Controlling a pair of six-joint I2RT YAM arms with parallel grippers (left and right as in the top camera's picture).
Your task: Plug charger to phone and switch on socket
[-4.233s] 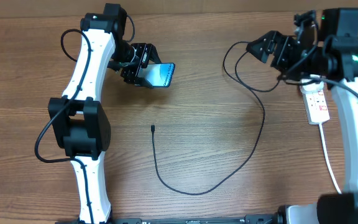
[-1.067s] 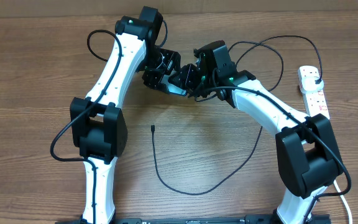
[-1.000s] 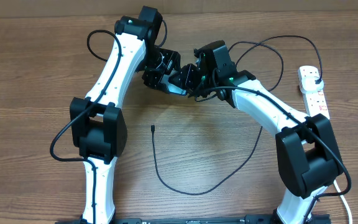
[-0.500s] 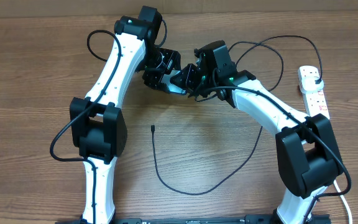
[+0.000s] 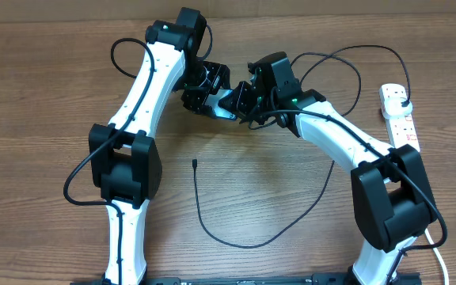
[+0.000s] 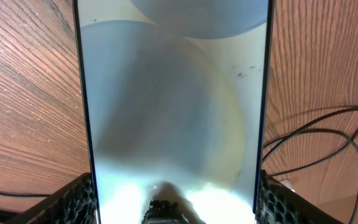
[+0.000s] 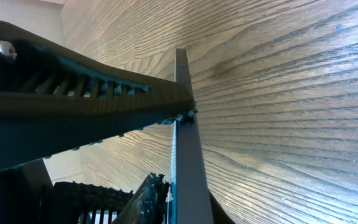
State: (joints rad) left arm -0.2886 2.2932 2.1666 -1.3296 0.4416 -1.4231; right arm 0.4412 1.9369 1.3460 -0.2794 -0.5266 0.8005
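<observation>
Held above the table between the two arms, the phone (image 5: 229,101) is a slim slab with a pale screen. My left gripper (image 5: 206,93) is shut on it across its width; both padded fingers (image 6: 74,200) press its long edges (image 6: 173,106). From the right, my right gripper (image 5: 244,101) is closed over the phone's thin edge (image 7: 188,158), one finger (image 7: 149,198) against the screen side. The charger, a thin black cable (image 5: 240,242), lies looped on the table with its connector tip (image 5: 194,164) free. The socket (image 5: 403,120) lies at the right edge.
The charger cable (image 5: 347,55) arcs behind the right arm toward the white power strip. The left arm's dark finger (image 7: 73,106) crosses the right wrist view close to the phone. Wooden table (image 5: 38,95) stretches to the left and front.
The right gripper's jaws have narrowed onto the phone over the last second. Both arms hold their places; a few seconds ago they were far apart and the right one was near the socket.
</observation>
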